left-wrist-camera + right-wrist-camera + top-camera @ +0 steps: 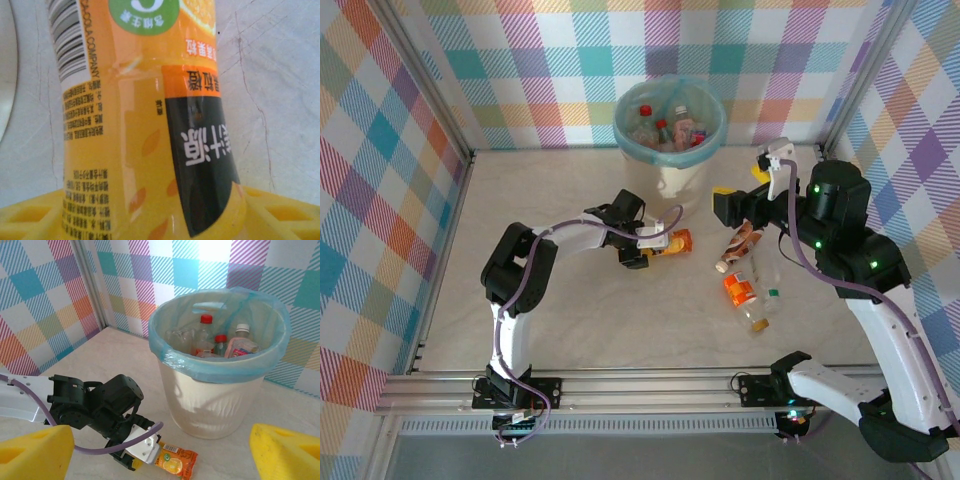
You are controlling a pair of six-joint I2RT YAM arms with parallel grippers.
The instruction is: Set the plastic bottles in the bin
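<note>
Orange juice bottle (150,125) is right up in the left wrist camera, lying on the table (580,330) just near of the bin (623,130). The left gripper (655,244) is closing its yellow pads (30,215) around both sides of it (no grip yet, bottle down on the table). The right gripper (162,440) hangs spread wide, holding nothing, right of the bin. A pink-labelled bottle (740,243) and an orange-labelled one (741,290) lie nearer, on the right. Several bottles (665,130) sit inside the bin.
</note>
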